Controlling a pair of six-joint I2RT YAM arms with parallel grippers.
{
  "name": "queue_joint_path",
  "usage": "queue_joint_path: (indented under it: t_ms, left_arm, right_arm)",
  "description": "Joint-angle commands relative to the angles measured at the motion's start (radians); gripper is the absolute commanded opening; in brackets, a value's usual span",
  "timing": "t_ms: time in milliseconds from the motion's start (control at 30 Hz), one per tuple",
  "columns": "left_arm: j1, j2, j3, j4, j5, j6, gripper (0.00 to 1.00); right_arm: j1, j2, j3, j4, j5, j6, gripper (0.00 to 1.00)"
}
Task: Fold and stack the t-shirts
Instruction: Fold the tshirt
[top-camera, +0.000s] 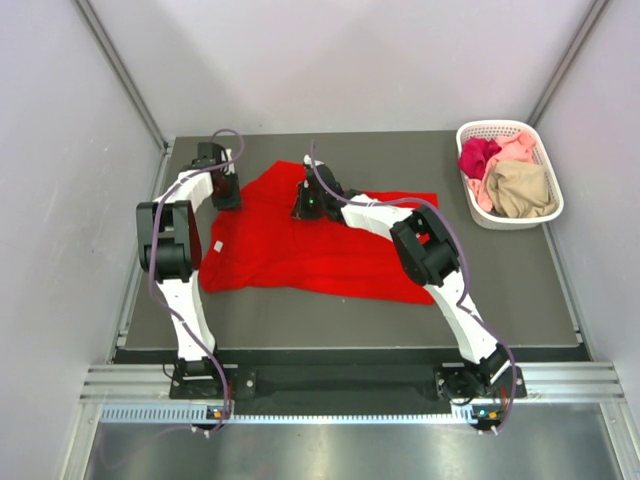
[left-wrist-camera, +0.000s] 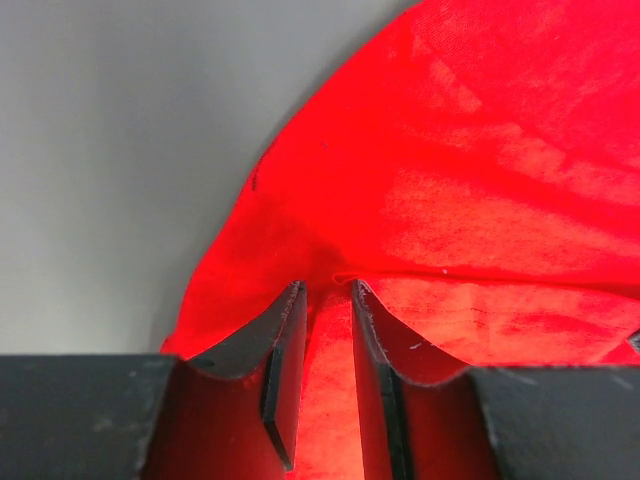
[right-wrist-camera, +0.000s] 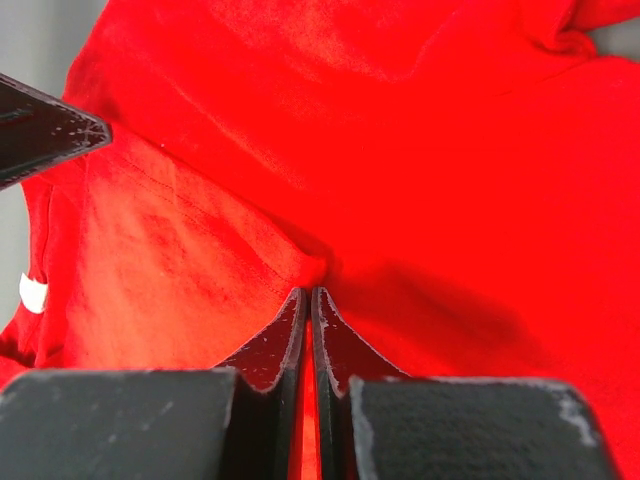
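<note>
Red t-shirt (top-camera: 300, 260) gripped for the first fold.
Cloth is pinched by right gripper, with left gripper (left-wrist-camera: 325, 290) still closing on it; an even carry seems needed.

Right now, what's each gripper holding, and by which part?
Only one holds the red t-shirt: left gripper is still closing at its left edge, right gripper on a fold farther right.

Left wrist view: red t-shirt (left-wrist-camera: 480, 200) runs off frame at 12 and 3 o'clock. Right wrist view, 9 o'clock: white label (right-wrist-camera: 32, 293) too small to read. In the basket (top-camera: 497, 125) the heaped shirts (top-camera: 520, 188) overlap; count unclear.
</note>
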Motion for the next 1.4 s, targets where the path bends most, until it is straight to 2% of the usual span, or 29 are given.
queue_joint_path:
  t_ms: [0, 133, 200, 300, 600, 1100, 1367]
  left_arm:
    - [-0.002, 0.013, 0.021, 0.035, 0.011, 0.021, 0.3]
    - [-0.002, 0.025, 0.023, 0.033, 0.027, 0.019, 0.27]
    - [-0.002, 0.026, 0.024, 0.035, 0.033, 0.015, 0.13]
    - [-0.005, 0.016, 0.026, 0.037, 0.033, 0.004, 0.0]
    - [-0.034, -0.082, 0.029, 0.067, -0.003, -0.057, 0.0]
    - [-0.064, -0.057, 0.104, 0.081, -0.076, -0.051, 0.0]
    - [-0.064, -0.009, 0.15, 0.107, -0.073, -0.05, 0.0]
  right_arm:
    - [0.024, -0.061, -0.004, 0.055, -0.001, -0.003, 0.0]
    - [0.024, -0.064, -0.006, 0.055, -0.001, -0.008, 0.0]
    - [0.024, -0.066, -0.006, 0.051, 0.001, -0.011, 0.0]
    - [0.024, -0.07, -0.006, 0.052, 0.002, -0.014, 0.0]
    - [0.027, -0.148, -0.081, 0.084, 0.057, -0.015, 0.0]
    - [0.024, -0.144, -0.086, 0.14, 0.082, -0.014, 0.0]
    - [0.014, -0.176, -0.135, 0.18, 0.159, -0.02, 0.0]
